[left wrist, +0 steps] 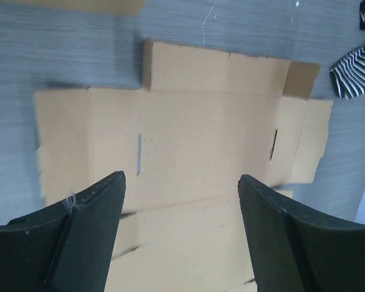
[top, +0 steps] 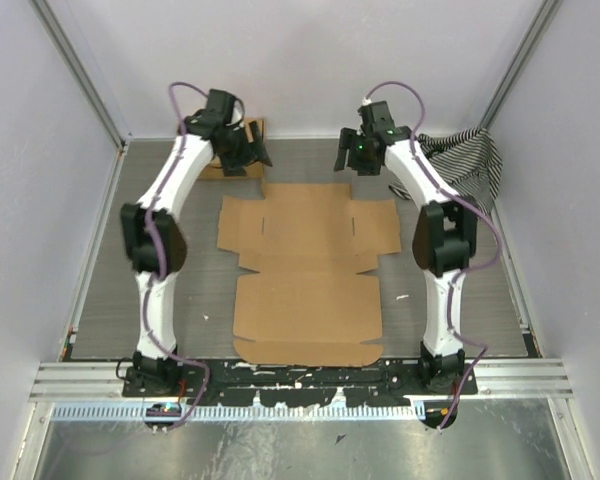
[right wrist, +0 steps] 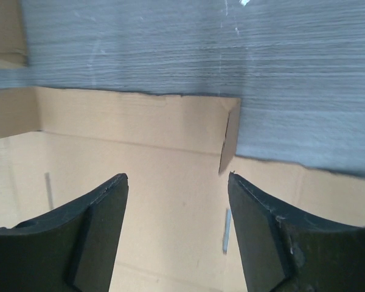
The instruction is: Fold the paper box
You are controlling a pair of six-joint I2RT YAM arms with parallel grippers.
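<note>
The paper box (top: pixel 307 270) is a large brown die-cut cardboard mailer lying flat and unfolded in the middle of the table. It also shows in the left wrist view (left wrist: pixel 194 152) and in the right wrist view (right wrist: pixel 152 164), with slots and small raised end flaps. My left gripper (top: pixel 248 150) is open and empty, raised above the box's far left corner (left wrist: pixel 181 179). My right gripper (top: pixel 362 157) is open and empty, raised above the box's far right corner (right wrist: pixel 177 177). Neither touches the cardboard.
A smaller brown cardboard box (top: pixel 230 152) sits at the back left, partly hidden by the left gripper. A black-and-white striped cloth (top: pixel 470 160) lies at the back right, also seen in the left wrist view (left wrist: pixel 356 73). Side walls bound the grey table (top: pixel 180 290).
</note>
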